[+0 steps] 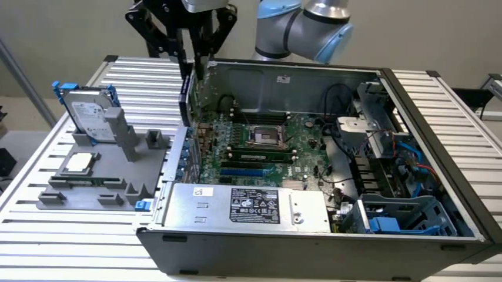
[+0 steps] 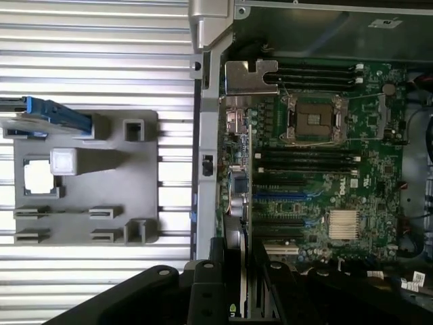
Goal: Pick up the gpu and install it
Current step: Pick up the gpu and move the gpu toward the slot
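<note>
We see the gripper (image 1: 194, 54) pinching the gpu (image 2: 242, 193) over the open computer case (image 1: 439, 117)
Its fingers press on the card from both sides, holding it edge-on above the motherboard (image 1: 267, 147), close to the case wall that faces the grey fixture (image 1: 86, 188); there a hard drive (image 1: 88, 114) stands upright, outside the case
</note>
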`<state>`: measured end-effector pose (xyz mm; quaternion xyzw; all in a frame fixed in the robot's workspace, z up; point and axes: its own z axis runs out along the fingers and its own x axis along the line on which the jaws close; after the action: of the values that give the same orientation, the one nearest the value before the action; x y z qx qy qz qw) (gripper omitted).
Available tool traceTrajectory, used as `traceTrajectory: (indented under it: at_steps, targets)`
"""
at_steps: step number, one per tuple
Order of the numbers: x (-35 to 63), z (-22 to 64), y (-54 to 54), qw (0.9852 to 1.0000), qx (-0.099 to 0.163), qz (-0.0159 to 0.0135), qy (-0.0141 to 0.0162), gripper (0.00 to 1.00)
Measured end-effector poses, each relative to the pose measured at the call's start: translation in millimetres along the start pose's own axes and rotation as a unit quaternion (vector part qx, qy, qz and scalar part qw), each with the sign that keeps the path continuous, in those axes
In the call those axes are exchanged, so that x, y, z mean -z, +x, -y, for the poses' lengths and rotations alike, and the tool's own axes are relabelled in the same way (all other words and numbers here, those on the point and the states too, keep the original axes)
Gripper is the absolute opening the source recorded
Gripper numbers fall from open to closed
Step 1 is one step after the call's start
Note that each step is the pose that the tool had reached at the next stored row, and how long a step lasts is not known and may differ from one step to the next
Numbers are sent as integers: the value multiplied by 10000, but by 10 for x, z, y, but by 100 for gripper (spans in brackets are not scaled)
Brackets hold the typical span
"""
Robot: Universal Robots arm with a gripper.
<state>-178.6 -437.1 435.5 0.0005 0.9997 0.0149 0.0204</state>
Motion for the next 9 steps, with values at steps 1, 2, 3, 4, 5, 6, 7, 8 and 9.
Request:
traceTrajectory:
  at_steps: [1,2,3,4,5,6,7,8,9]
  targets:
    - [-3,2,-45,10000,0,-6,0,27]
    - [-5,4,-88,10000,0,-10,0,27]
    - [-9,5,-136,10000,-1,-14,0,27]
    - [-13,7,-181,10000,-1,-19,0,27]
    - [-19,8,-224,10000,-1,-22,0,27]
    - [-27,10,-269,10000,-1,-24,0,27]
    - [-37,12,-313,10000,-1,-27,0,27]
    - [-50,14,-362,10000,-1,-29,0,27]
    - [-62,15,-406,10000,-1,-31,0,27]
